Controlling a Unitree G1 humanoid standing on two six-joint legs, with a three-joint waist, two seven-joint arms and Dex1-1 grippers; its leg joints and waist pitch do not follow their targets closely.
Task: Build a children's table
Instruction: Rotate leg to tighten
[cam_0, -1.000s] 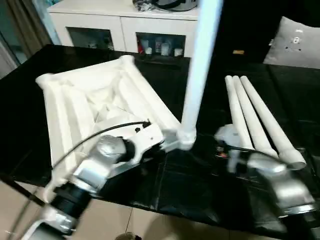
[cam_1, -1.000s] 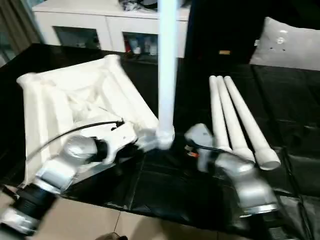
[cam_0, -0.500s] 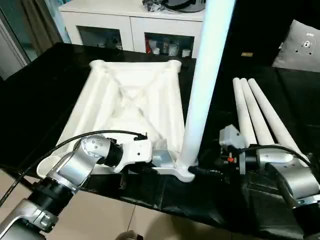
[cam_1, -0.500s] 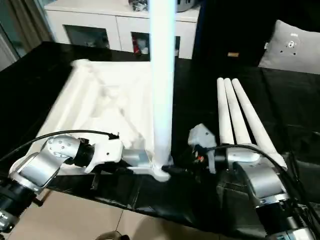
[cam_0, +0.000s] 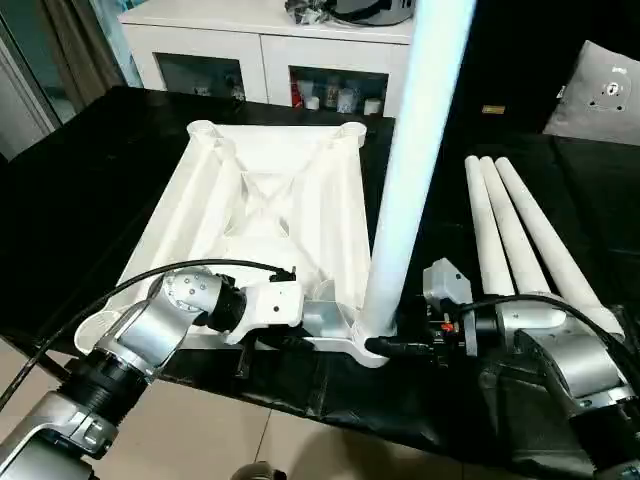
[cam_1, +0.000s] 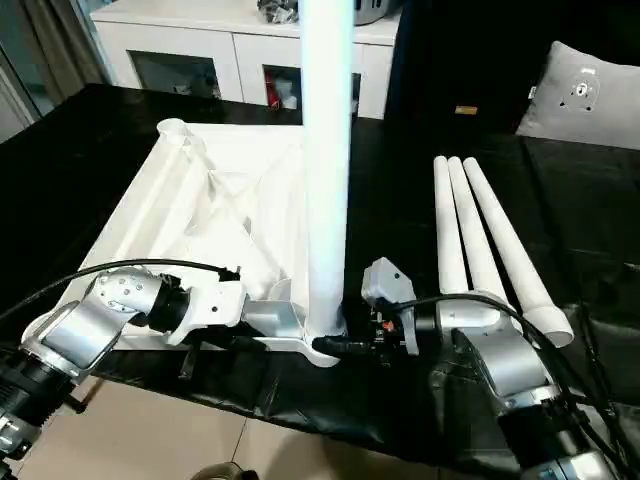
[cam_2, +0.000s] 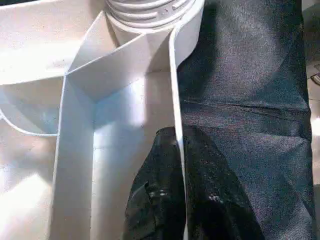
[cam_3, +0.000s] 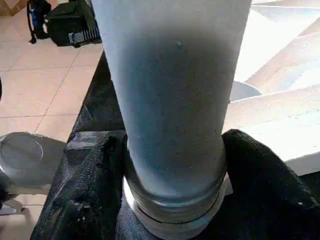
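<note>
The children's table top (cam_0: 270, 200) lies upside down on the black work surface, ribbed underside up. One white leg (cam_0: 410, 170) stands upright in its near right corner socket. My left gripper (cam_2: 179, 200) is shut on the thin near rim wall beside that socket, one black finger on each side of the wall. My right gripper (cam_3: 172, 145) reaches in from the right, and its fingers (cam_3: 100, 170) press both sides of the leg's base just above the threaded collar. Three loose legs (cam_0: 520, 235) lie side by side to the right.
A white glass-doored cabinet (cam_0: 260, 50) stands behind the work surface, and a grey cushion (cam_0: 605, 95) sits at the far right. The surface's near edge (cam_0: 300, 400) runs just below both grippers, with tiled floor and a dark bag (cam_3: 65, 22) beyond it.
The table top's far end has swung right until it sits square. My right gripper has moved left to the upright leg's base and its fingers have closed in. The left grip is unchanged.
</note>
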